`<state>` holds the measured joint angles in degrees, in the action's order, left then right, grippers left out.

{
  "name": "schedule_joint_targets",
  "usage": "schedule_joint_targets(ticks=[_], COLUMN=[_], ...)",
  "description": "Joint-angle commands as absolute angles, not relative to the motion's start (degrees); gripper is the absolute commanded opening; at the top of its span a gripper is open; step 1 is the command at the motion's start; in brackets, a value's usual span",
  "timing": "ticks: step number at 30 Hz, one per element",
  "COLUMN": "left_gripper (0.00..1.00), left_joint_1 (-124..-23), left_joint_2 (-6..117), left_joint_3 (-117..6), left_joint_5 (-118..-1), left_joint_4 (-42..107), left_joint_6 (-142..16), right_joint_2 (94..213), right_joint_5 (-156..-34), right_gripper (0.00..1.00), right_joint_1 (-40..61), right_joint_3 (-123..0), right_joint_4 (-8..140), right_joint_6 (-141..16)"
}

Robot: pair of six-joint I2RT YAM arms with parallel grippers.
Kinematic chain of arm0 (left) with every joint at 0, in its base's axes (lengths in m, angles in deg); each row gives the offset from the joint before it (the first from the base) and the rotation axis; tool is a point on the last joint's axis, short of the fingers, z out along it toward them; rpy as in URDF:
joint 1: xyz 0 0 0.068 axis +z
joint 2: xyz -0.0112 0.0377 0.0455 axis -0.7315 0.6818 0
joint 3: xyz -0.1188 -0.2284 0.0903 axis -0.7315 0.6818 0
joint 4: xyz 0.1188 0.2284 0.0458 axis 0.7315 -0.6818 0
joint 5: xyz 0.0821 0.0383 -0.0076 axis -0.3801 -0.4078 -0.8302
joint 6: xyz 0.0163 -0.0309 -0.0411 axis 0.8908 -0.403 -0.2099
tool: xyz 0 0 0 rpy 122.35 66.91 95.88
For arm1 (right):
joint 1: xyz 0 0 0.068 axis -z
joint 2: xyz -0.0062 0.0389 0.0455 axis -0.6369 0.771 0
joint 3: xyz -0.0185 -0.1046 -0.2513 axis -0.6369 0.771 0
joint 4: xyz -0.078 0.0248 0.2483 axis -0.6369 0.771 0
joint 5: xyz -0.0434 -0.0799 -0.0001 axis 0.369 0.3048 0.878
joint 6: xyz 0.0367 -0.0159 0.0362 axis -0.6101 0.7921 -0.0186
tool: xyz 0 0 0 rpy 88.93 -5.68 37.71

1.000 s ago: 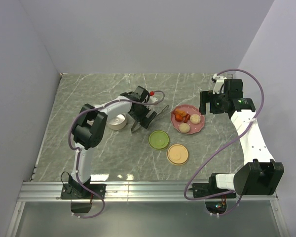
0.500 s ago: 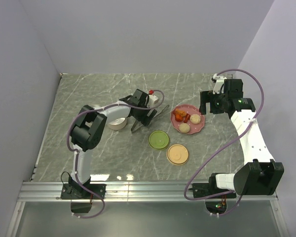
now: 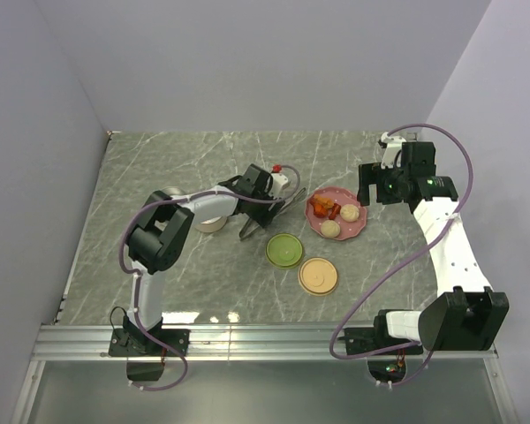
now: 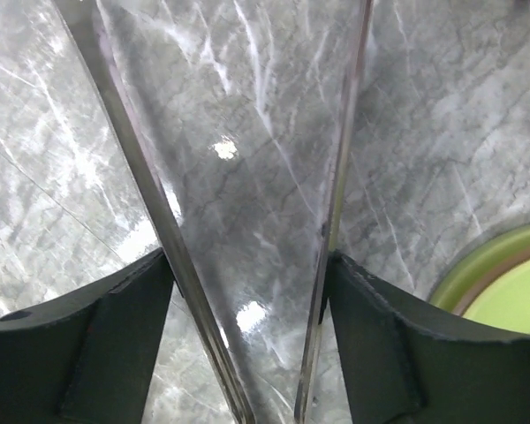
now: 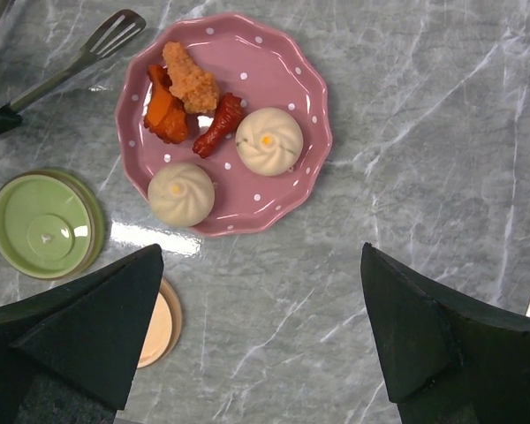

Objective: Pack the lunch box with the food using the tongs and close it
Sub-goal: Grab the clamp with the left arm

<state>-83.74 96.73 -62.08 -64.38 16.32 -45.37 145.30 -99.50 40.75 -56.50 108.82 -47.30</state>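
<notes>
Landmark: pink scalloped plate with white dots [image 3: 358, 216] [image 5: 287, 75], right of the middle of the grey marbled table [image 3: 159, 168].

On that plate, toward its left rim: red-orange chunks [image 5: 163, 119], with a crumbed golden piece [image 5: 192, 78] and a small red sausage [image 5: 221, 124] touching them. Toward its right and near sides: two pale beige round buns [image 5: 269, 141], each with a yellow dot on top, apart from each other.

Just left of the plate: long slim silver metal tongs [image 3: 287, 201] [image 4: 134, 168] [image 5: 106, 40], flat on the marble. Slotted tips close to the plate's rim but not touching it, handle end pointing away to the left.

Over that handle end: left gripper [image 3: 250, 226] [image 4: 247, 265], partly open, one black finger [image 4: 115, 327] outside each tong arm and seemingly pressed against it.

Up in the air right of the plate: right gripper [image 3: 380, 196] [image 5: 261, 256], spread wide, holding nothing.

On the plate's near-left side: round green lidded container [image 3: 284, 250] [image 5: 42, 225] [image 4: 503, 291]. Small raised mark at the lid's centre, too small to read. Beside it: flat round orange-beige lid [image 3: 318, 276] [image 5: 159, 322].

Farther left of the plate, past the tongs: round cream container with a shiny inside [image 3: 214, 223], partly under the left arm.

Behind the plate: bare marble up to the back wall. Right of the plate: only a narrow strip before the side wall. Along the near edge: metal rail [image 3: 265, 340].
</notes>
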Motion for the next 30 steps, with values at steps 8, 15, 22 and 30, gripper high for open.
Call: schedule_joint_targets(ticks=[8,15,22,30], left_gripper=[0.61,0.57,0.55,0.49], left_joint_1=[-83.0,-82.2,-81.7,-79.4], left_joint_2=[93.2,91.1,87.3,83.5], left_joint_3=[-70.0,-78.6,-81.0,-81.8], left_joint_5=[-59.6,-54.4,-45.3,-32.9], left_joint_4=[1.5,-4.9,-8.0,-11.0], left_joint_6=[-46.0,-46.7,-48.8,-50.8], right_joint_2=[143.7,144.5,141.0,129.8], right_joint_5=[-102.2,-103.2,-100.4,-104.6], right_gripper=[1.00,1.00,1.00,1.00], right_joint_1=[41.1,40.6,38.3,36.8], right_joint_3=[-58.9,-62.3,-61.3,-56.3], right_joint_4=[108.5,109.4,108.5,104.3], right_joint_6=[-45.5,-43.8,-34.3,-16.3])
